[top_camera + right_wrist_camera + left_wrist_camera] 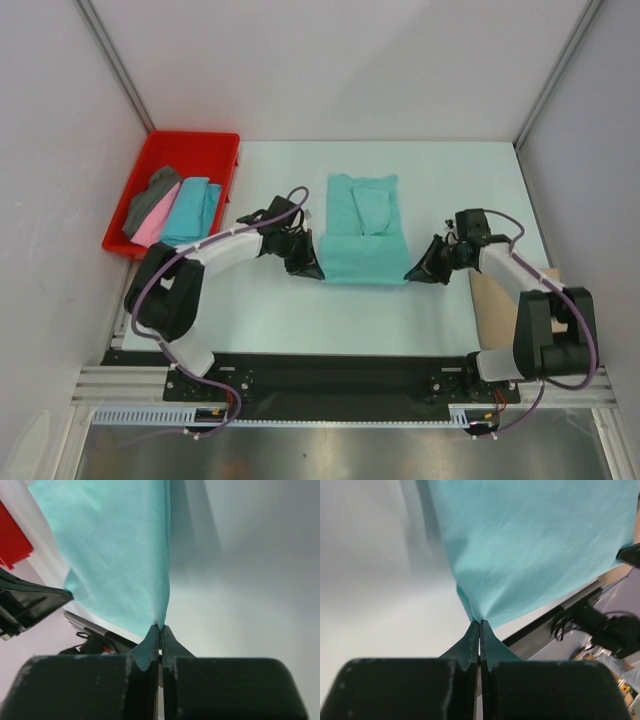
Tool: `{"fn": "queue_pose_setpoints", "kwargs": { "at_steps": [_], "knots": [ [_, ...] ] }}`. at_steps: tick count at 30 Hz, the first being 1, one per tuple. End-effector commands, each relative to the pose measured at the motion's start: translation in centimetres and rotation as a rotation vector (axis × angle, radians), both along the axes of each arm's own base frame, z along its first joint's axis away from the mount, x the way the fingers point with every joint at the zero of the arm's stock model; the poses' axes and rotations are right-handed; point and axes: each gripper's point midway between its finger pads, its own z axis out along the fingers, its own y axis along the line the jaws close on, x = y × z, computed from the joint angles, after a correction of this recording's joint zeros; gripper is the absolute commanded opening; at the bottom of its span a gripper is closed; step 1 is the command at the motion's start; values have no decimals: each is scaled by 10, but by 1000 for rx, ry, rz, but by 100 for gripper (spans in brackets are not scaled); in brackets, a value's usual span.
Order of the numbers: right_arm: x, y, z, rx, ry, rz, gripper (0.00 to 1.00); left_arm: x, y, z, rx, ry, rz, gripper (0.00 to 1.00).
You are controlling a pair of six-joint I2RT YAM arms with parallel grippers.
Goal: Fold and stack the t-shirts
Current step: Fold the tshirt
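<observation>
A mint green t-shirt [362,235] lies partly folded in the middle of the table, sleeves turned in. My left gripper [315,271] is shut on its near left corner; the cloth [530,545] runs up from the pinched tips [480,623]. My right gripper [411,274] is shut on the near right corner, cloth [115,555] hanging from the tips [160,627]. The near hem is lifted a little off the table. Dark grey [147,198], pink [152,222] and turquoise [190,210] shirts lie in the red tray. The tan shirt is out of view.
The red plastic tray [205,145] stands at the far left of the white table [330,320]. A brown board [492,300] lies at the table's right edge by the right arm. White walls close in the back and sides.
</observation>
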Motion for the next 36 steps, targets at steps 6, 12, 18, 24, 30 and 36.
{"fn": "queue_pose_setpoints", "kwargs": {
  "at_steps": [6, 12, 18, 24, 30, 36],
  "knots": [
    [-104, -2, -41, -80, 127, 20, 3, -89, 50, -27, 110, 65, -130, 16],
    [-100, 2, -22, -58, 40, 20, 54, -88, 55, 3, 127, -32, -135, 71],
    [-20, -5, 6, -186, -107, 76, 61, -30, 40, 36, 115, -225, -135, 80],
    [49, -13, 4, -261, -170, 143, 46, 33, 20, 22, 136, -280, -164, 78],
    [68, -14, -5, -310, -109, 184, 44, 57, 15, -6, 217, -217, -189, 77],
    [57, -13, -17, -379, -64, 219, 45, 58, 5, -13, 218, -181, -189, 75]
  ]
}}
